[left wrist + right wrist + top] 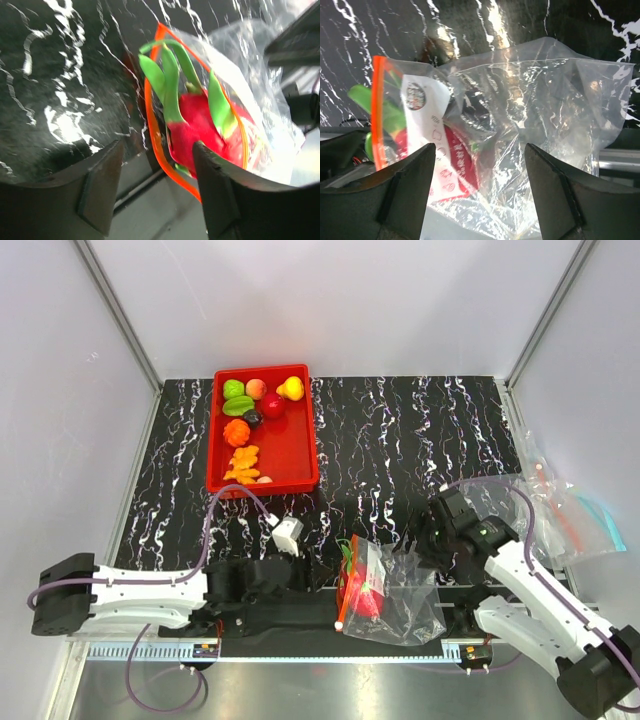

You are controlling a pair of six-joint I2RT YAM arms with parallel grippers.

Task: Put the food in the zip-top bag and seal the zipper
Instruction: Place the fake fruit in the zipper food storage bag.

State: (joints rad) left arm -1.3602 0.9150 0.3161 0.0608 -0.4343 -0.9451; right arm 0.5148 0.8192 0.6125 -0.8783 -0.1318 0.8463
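– Nearside and right of the red tray (262, 370), at the worktop (400, 440) edge: zip-top bag (410, 590), one magenta fruit (360, 598) mostly inside, green leaves poking out through the mouth. Progress?
– Early, by the look of it. Other food (236, 432), several pieces, lying in the red tray, yet to be bagged. Zipper (148, 115) gaping in a loop round the fruit, unsealed.
– Heading?
– Mouth turned toward the tray's side, closed end away from it. Zipper's long axis roughly parallel to the tray's long walls.
– Hands?
– Left hand (157, 150): fingers apart, right at the mouth, gripping nothing. Right hand (480, 150): fingers apart, at the bag's end farthest from the tray, film just ahead, no pinch visible.
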